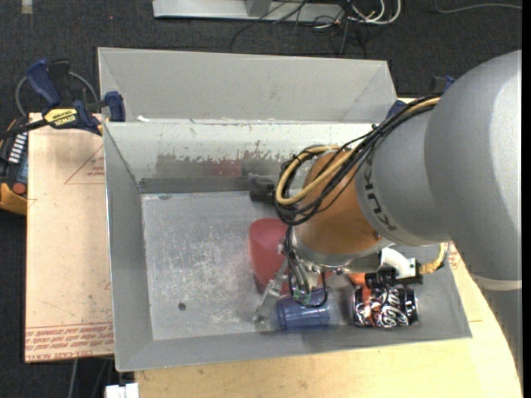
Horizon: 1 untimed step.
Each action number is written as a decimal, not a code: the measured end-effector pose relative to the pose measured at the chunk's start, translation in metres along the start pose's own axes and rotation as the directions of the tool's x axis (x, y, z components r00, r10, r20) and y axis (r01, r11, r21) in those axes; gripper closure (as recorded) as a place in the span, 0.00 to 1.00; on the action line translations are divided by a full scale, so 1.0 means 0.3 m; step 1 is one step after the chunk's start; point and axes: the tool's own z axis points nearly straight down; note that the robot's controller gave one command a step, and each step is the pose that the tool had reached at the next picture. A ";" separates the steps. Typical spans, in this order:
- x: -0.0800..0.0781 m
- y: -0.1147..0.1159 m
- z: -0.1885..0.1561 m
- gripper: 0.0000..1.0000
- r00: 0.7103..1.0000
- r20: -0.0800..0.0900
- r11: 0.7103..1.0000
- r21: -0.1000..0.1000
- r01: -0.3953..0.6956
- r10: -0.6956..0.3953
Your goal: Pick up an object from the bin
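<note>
Down by the front wall of the grey metal bin [199, 247], a little right of its middle, the pincer [280, 301] sits low over the floor, at the end of the big grey arm [431, 181] that comes in from the right. An orange cover [332, 222] wraps the wrist, and a bundle of black and yellow cables [311, 185] loops across it. The pincer's tip lies between two things. A red object [265, 251] with a rounded top stands just behind it and to its left, partly hidden by the wrist. A blue object [303, 315], squat and rounded, lies just in front of it against the front wall. The pincer's metal end appears to touch the left side of the blue object, though the wrist and its wiring cover the contact. Whether the pincer is open or closed, I cannot tell, and nothing can be seen held in it. To the right, near the front right corner and apart from the blue object, lies a black packet [383, 308] with white and red markings. A small dark thing [262, 191] lies at the foot of the back wall, well away from the pincer. The left half of the bin floor is bare, scuffed metal.
</note>
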 end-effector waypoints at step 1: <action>-0.040 -0.057 -0.129 0.00 0.986 0.013 0.986 -0.002 0.169 -0.169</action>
